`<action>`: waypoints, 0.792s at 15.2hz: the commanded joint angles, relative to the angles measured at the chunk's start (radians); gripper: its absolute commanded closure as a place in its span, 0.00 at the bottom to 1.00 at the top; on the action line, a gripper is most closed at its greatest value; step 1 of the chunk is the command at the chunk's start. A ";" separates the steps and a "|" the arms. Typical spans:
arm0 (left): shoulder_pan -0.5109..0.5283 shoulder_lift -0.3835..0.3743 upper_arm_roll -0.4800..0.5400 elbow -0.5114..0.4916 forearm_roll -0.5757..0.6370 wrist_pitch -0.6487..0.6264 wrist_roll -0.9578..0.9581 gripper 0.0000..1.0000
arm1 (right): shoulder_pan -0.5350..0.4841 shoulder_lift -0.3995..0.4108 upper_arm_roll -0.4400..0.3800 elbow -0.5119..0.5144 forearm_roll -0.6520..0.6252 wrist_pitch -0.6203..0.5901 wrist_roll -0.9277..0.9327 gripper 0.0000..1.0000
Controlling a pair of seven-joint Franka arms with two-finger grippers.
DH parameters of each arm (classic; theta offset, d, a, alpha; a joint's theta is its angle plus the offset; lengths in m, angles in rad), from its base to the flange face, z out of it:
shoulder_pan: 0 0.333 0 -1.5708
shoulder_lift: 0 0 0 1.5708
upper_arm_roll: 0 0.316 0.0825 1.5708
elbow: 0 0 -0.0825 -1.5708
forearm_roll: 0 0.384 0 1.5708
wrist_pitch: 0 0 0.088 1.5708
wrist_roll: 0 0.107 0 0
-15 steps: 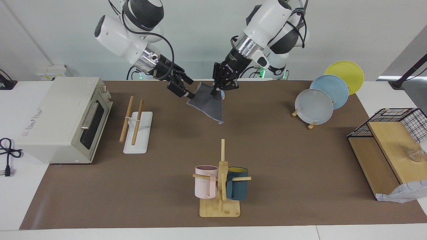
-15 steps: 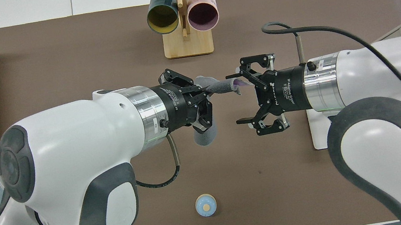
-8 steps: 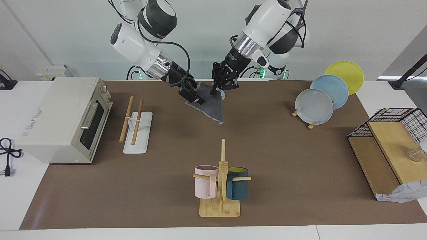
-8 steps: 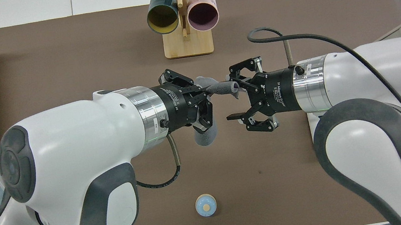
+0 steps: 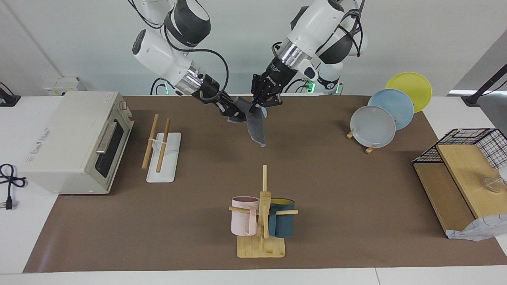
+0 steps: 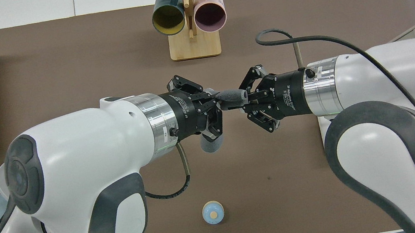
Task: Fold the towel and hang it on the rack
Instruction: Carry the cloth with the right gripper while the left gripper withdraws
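The towel [image 5: 256, 128], dark grey face showing, hangs in the air over the brown mat between the two arms. My left gripper [image 5: 258, 105] is shut on its upper corner. My right gripper [image 5: 234, 113] is shut on the upper edge beside it, so the cloth is gathered narrow. In the overhead view the towel [image 6: 231, 96] bridges the left gripper [image 6: 217, 105] and the right gripper [image 6: 250, 104]. The rack [image 5: 157, 139], two wooden rods on a white base, stands toward the right arm's end of the table, beside the oven. In the overhead view my right arm mostly hides it.
A toaster oven [image 5: 75, 142] stands at the right arm's end. A mug tree [image 5: 262, 213] with two mugs is farthest from the robots. Plates on a stand [image 5: 379, 120] and a wooden box with a wire basket [image 5: 461, 170] are toward the left arm's end. A small blue object [image 6: 213, 212] lies near the robots.
My right gripper has moved in toward the left gripper and closed on the towel's upper edge. The hanging towel has been drawn narrower. The left gripper has barely moved.
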 commanded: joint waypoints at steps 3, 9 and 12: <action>-0.013 -0.047 0.014 -0.055 -0.010 0.016 0.020 0.00 | -0.002 -0.003 -0.001 -0.015 0.028 -0.002 -0.054 1.00; 0.004 -0.050 0.015 -0.064 -0.007 0.005 0.101 0.00 | -0.017 -0.002 -0.004 -0.002 -0.264 -0.113 -0.336 1.00; 0.054 -0.059 0.018 -0.084 -0.007 -0.019 0.218 0.00 | -0.103 -0.010 -0.007 -0.010 -0.386 -0.183 -0.572 1.00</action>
